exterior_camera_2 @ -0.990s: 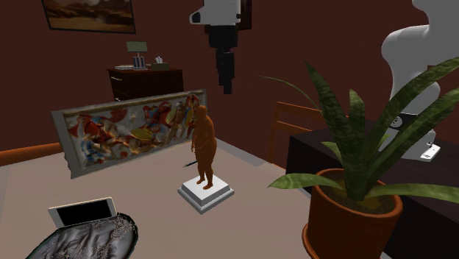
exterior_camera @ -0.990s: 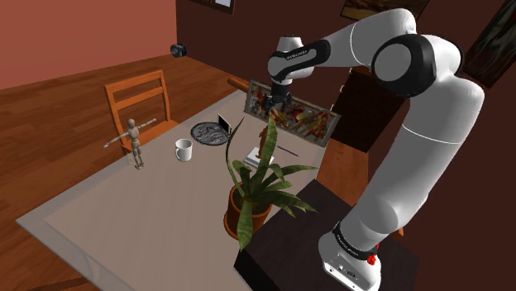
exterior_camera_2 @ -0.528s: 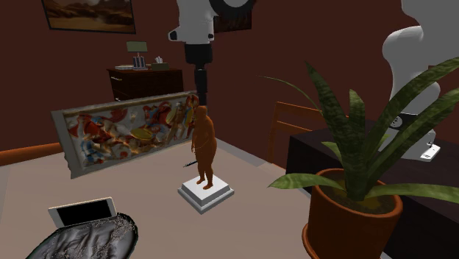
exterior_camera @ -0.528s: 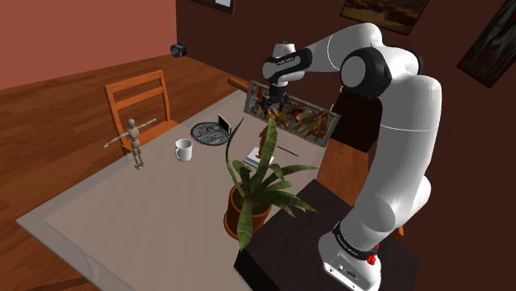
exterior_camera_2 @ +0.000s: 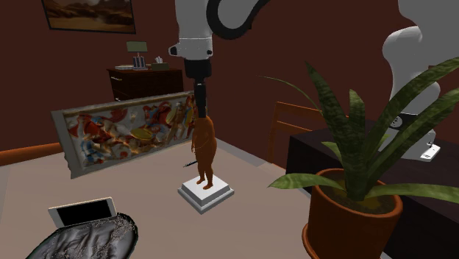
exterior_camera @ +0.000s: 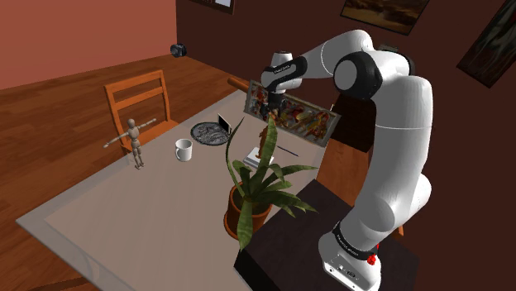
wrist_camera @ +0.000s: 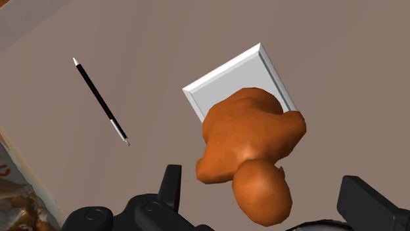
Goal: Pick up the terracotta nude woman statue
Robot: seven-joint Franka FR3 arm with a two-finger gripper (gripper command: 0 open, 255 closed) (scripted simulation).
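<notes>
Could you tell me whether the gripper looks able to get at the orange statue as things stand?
Probably yes: the gripper hangs right above the statue, its open fingers either side of the head with nothing between. The pen lies off to one side and the painting stands behind.

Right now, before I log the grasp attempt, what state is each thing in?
statue: upright on the table, not held.
gripper: open, either side of the statue's head, not touching.
pen: lying flat on the table.
mug: upright.
wooden mannequin: standing, arms outstretched.
potted plant: upright.
</notes>
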